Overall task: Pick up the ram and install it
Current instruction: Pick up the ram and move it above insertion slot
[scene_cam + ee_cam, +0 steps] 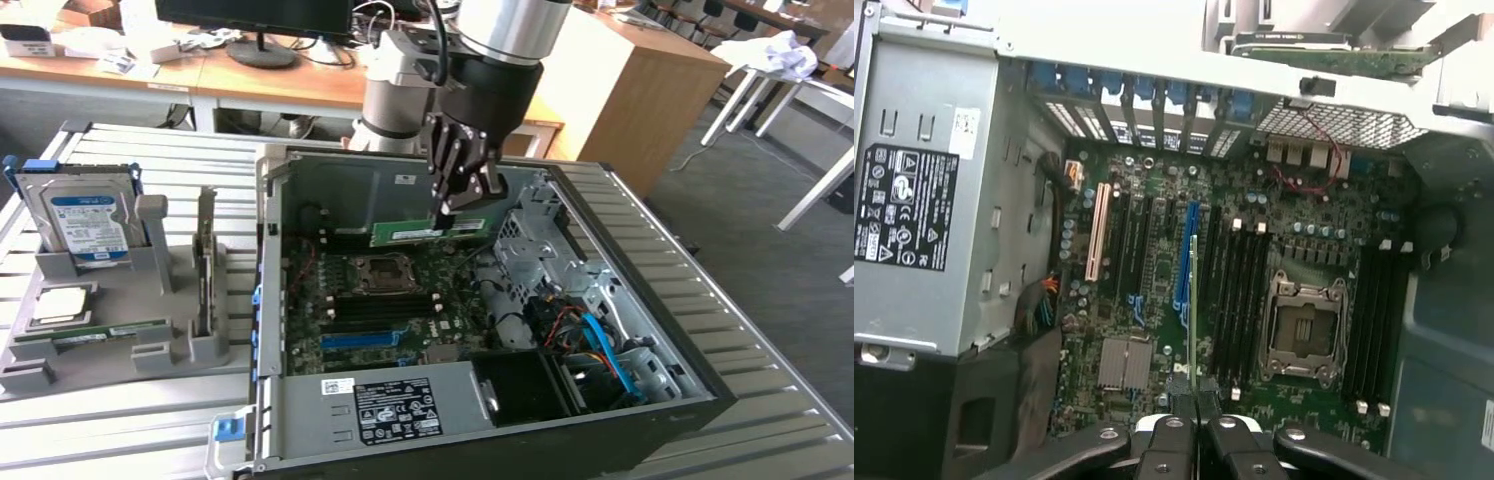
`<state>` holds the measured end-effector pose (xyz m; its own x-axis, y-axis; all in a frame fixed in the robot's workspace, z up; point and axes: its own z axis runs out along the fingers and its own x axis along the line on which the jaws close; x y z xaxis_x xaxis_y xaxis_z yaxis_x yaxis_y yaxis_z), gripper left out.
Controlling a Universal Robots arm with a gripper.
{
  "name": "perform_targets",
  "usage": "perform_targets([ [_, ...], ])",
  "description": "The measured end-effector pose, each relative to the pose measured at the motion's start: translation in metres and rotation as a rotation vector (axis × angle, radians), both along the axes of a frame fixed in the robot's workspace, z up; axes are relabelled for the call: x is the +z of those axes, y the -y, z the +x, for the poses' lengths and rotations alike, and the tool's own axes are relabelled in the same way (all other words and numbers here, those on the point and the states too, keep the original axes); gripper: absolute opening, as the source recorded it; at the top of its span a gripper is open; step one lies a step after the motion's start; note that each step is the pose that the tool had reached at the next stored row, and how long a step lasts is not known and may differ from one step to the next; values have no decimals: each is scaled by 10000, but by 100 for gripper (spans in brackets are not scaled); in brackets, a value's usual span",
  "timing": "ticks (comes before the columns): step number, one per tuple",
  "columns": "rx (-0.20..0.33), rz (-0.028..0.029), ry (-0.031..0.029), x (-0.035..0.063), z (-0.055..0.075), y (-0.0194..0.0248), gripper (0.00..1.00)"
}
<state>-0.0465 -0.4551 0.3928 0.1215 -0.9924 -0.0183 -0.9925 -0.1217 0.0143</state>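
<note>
The ram [424, 232] [1194, 300] is held on its long edge inside the open case [641, 300], above the motherboard [400, 300] [1154, 300] and toward the case's far wall in the exterior view. It is gripped part-way along its length by the gripper [457, 205] [1196, 400], whose fingers [446, 172] are closed narrowly on the thin board. In the wrist view the ram is seen edge-on, running parallel to the black slots [1239, 295] beside the socket [387, 270] [1304, 325]. Its lower edge is clear of the slots.

The socket is seen open and bare near the middle of the motherboard. A power supply [387, 410] [914, 200] with a black label is set against the case's near wall in the exterior view.

Outside the case, on the exterior view's left, a grey holder [154, 350] is placed on the slatted table [747, 400]. A hard drive [87, 225] is stood upright at the holder's far end, a square silver chip [60, 305] is laid below it, and a second green stick [94, 333] is laid along the holder's near part.
</note>
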Motion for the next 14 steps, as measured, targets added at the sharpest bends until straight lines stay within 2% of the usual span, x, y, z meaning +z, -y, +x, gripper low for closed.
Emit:
perform_targets([
  [11, 0, 0, 0, 0, 244, -18, 12],
  [12, 0, 0, 0, -1, 254, -32, 12],
  [14, 1, 0, 0, -1, 279, -126, 12],
])
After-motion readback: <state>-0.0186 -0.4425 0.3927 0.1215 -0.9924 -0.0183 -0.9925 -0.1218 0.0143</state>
